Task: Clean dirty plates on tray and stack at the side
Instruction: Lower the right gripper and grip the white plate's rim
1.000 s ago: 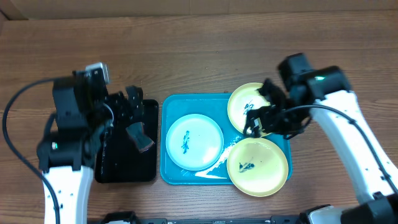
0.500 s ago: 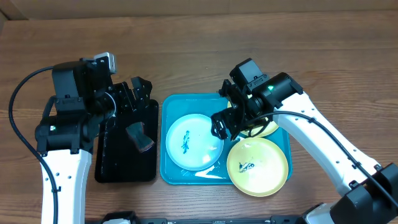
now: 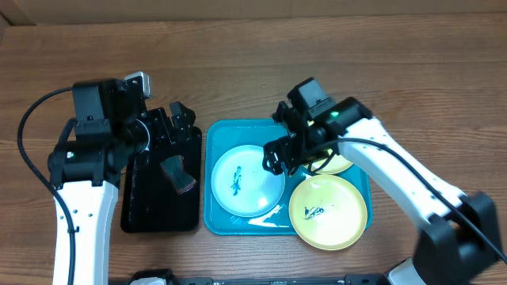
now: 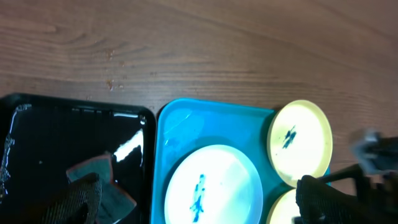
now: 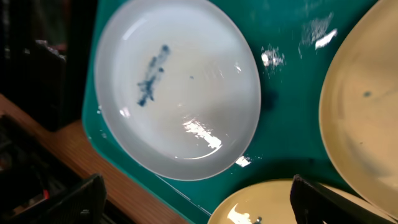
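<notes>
Cleaning seems not yet begun: the smeared white plate (image 3: 248, 180) lies on the tray (image 3: 215, 223) beside two yellow plates (image 3: 329, 212), right hand (image 3: 279, 161) spread empty over its rim, left hand (image 3: 170, 127) spread empty above the sponge (image 3: 179, 176), which likely needs gripping next.

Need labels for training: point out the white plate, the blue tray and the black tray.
white plate (image 3: 248, 180), overhead view, middle of its face.
blue tray (image 3: 221, 136), overhead view, bare floor near its upper-left corner.
black tray (image 3: 150, 207), overhead view, bare lower floor.
</notes>
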Controlling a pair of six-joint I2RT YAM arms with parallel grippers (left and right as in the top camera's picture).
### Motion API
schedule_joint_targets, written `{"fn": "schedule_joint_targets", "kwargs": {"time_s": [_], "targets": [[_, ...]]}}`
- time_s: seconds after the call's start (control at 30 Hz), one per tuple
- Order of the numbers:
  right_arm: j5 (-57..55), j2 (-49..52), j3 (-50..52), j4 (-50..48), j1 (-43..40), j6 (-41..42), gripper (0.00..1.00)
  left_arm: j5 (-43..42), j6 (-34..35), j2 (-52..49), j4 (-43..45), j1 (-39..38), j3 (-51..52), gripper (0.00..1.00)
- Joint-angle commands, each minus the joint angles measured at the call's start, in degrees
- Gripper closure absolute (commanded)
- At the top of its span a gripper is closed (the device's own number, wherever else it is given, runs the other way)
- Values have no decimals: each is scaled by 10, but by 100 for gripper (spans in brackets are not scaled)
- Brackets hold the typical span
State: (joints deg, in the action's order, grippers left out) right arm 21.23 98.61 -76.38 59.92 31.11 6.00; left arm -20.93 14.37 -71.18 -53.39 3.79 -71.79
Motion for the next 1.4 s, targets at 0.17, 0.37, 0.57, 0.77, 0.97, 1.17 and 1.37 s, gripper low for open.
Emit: {"fn": "schedule_joint_targets", "kwargs": {"time_s": [0.17, 0.37, 0.57, 0.77, 0.97, 1.17, 1.37], "targets": [[21, 70, 14, -24, 1, 54, 13, 6, -9, -21, -4, 3, -14, 2], [20, 78, 37, -80, 0, 110, 24, 6, -11, -38, -4, 3, -14, 10], [33, 79, 68, -94, 0, 139, 27, 6, -11, -45, -6, 3, -14, 10], [63, 79, 100, -129, 1, 166, 32, 6, -11, -45, -6, 3, -14, 12], [68, 79, 142, -192, 1, 232, 46, 5, -11, -45, -6, 3, -14, 6], [62, 79, 153, -208, 1, 242, 73, 5, -11, -45, -6, 3, -14, 0], [58, 79, 153, -214, 1, 243, 91, 5, -11, -45, -6, 3, -14, 1]]}}
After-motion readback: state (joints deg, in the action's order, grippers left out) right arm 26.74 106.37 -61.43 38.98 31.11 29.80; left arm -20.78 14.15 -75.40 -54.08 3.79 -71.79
